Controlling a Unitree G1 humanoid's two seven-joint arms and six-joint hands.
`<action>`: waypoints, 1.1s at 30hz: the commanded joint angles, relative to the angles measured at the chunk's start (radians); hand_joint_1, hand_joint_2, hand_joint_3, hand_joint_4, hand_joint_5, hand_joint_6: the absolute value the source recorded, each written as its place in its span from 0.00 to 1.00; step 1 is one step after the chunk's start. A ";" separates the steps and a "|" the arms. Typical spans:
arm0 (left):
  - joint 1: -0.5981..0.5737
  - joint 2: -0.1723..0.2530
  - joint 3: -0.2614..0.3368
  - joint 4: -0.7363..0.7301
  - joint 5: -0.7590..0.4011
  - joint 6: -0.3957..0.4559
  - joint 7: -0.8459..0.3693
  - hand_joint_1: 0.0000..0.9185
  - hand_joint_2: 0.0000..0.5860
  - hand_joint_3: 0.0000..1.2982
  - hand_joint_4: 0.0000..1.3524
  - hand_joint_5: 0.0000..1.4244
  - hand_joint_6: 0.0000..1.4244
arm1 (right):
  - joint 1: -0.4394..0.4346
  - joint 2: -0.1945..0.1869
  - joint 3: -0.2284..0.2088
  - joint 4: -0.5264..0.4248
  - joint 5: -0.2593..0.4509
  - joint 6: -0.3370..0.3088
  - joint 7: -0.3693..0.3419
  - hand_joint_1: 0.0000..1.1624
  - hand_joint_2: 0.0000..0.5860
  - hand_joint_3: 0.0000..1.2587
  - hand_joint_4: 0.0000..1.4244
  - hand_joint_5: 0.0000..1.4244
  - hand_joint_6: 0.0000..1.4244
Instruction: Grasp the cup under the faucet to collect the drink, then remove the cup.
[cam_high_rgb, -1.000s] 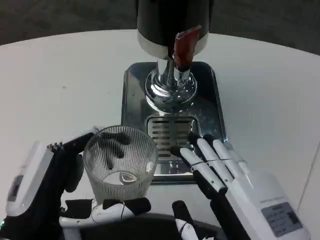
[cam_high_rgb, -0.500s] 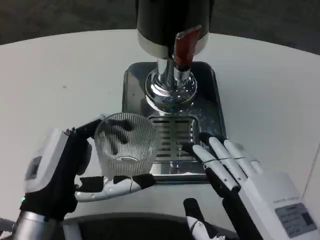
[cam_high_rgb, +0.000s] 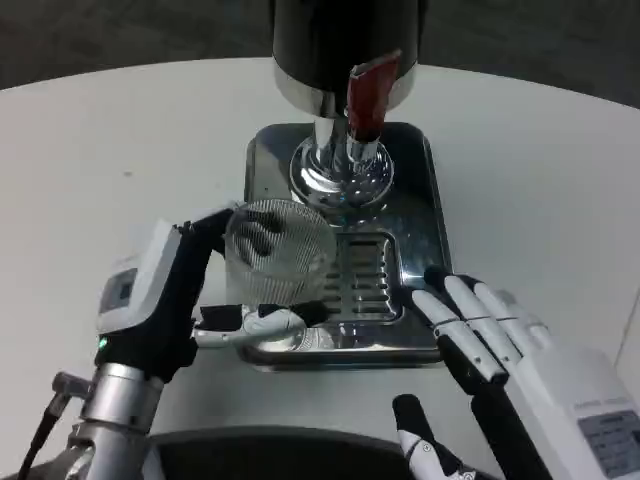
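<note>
One cup, gripped by left hand, has advanced onto drip tray, nearing faucet. Right hand waits, fingers spread, empty.

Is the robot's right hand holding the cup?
No, the right robot hand is open with fingers apart beside the metal tray, while the left robot hand holds the ribbed glass cup.

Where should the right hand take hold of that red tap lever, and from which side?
Grip the red lever's free end, coming from the front right. It juts toward the camera above the chrome faucet; the left hand and cup occupy the left, while the right hand waits open.
</note>
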 joint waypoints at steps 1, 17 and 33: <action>-0.115 -0.012 -0.060 0.132 0.020 -0.047 0.094 0.67 0.26 0.78 0.82 0.90 1.00 | 0.021 0.001 -0.015 -0.008 0.017 -0.005 0.009 0.27 0.90 0.12 0.04 0.05 0.08; -0.364 -0.030 -0.236 0.475 0.066 -0.106 0.248 0.68 0.26 0.78 0.83 0.90 1.00 | 0.053 0.009 -0.056 -0.023 0.032 -0.001 0.021 0.27 0.91 0.12 0.06 0.07 0.09; -0.355 -0.028 -0.321 0.540 0.084 -0.069 0.318 0.53 0.13 0.56 0.51 0.63 0.68 | 0.078 0.029 -0.059 -0.031 0.035 -0.005 0.032 0.27 0.90 0.12 0.07 0.08 0.11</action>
